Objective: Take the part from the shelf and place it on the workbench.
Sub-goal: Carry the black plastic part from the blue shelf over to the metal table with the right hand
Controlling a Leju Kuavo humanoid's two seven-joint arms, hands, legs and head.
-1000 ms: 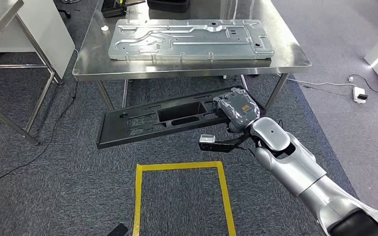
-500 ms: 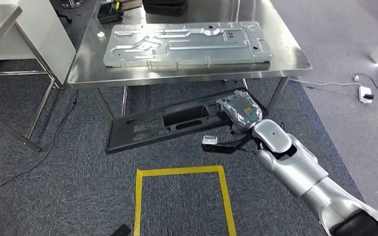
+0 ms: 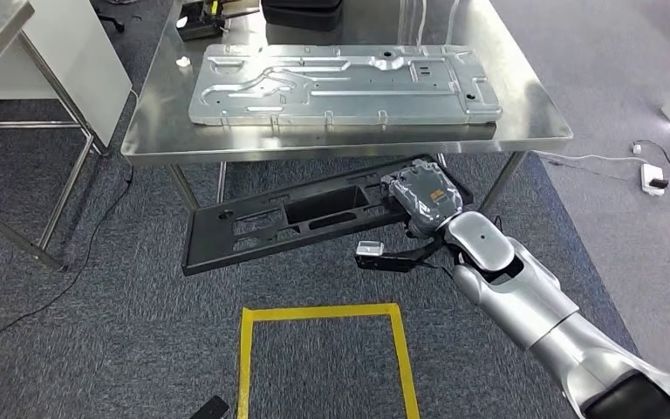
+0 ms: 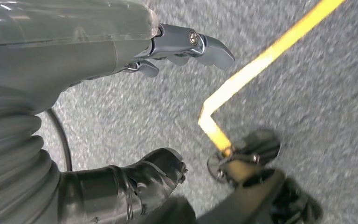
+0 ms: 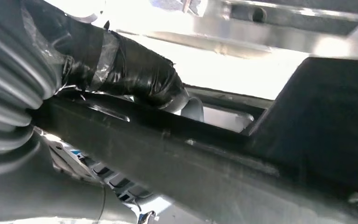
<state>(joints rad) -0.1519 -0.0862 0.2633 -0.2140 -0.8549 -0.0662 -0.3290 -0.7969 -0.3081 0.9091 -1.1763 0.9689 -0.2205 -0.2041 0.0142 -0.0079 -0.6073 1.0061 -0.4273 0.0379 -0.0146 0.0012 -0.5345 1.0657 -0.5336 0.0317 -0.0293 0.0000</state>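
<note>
Nearest, a square outline of yellow tape (image 3: 323, 353) is lying on the grey, short-pile carpet floor (image 3: 122, 332), with a small black object (image 3: 209, 408) at the near edge just left of it. The left hand (image 4: 121, 116) is hanging over this carpet beside a corner of the tape, its dark thumb and grey fingers spread apart and grasping nothing.

From the near right, the silver right arm (image 3: 532, 305) is reaching forward and left. Its right hand (image 3: 419, 196), grey-backed with a small orange and green label too small to read, is clasping the right end of the long flat black plastic part (image 3: 297, 214). The right wrist view is showing a dark taped thumb (image 5: 135, 70) curling over the part's edge. The part has a deep rectangular recess in the middle and slotted cut-outs along its length; it is hovering above the carpet, tilted with its left end nearer, just in front of and lower than the tabletop.

Beyond it, the stainless-steel workbench (image 3: 523, 122) is standing on thin metal legs, its top shiny and reflective. A large pressed grey metal panel (image 3: 340, 83) with raised ribs and channels is lying flat on it. At the far left edge a small dark device (image 3: 196, 24) is resting. To the far right, a white power strip (image 3: 652, 179) with cable is lying on the floor.
</note>
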